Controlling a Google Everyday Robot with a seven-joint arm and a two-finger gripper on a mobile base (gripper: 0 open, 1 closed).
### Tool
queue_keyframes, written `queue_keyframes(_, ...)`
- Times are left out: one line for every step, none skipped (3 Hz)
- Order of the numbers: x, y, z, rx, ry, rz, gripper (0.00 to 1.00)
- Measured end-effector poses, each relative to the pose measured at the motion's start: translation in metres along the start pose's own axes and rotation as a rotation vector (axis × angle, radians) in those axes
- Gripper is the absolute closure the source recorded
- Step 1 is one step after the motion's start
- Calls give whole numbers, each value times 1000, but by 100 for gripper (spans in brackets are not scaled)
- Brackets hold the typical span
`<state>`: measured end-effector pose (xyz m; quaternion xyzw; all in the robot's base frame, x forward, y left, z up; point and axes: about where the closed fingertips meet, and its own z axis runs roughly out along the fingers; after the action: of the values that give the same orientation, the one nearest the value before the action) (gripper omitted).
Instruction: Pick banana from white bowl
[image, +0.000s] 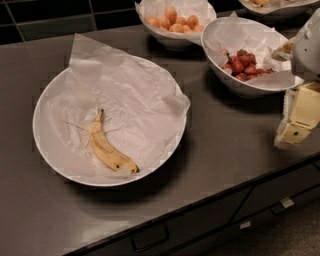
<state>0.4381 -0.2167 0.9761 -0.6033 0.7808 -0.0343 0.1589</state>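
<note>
Nearest, along the front: dark drawers with handles, under the edge of a dark counter. On the near left of that counter, a wide, shallow white bowl lined with crumpled paper. In its near-left part, flat on the paper, the banana, yellow with brown spots, stem toward the far side, dark tip toward the near right. At the right edge, above the counter's near-right part, the gripper, pale cream, well apart from the banana; fully open. Between the two, bare counter and the bowl's right rim under a raised fold of paper. Farther right, just beside the gripper, a deeper bowl holding red pieces. Farthest, at centre, a smaller bowl of orange pieces.
</note>
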Motion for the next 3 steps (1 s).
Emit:
queue_keyframes(-1, 0, 0, 3, -1, -1, 0)
queue_keyframes(-33, 3, 5, 4, -30, -56, 0)
queue_keyframes(-81, 17, 12, -11, -80, -144, 0)
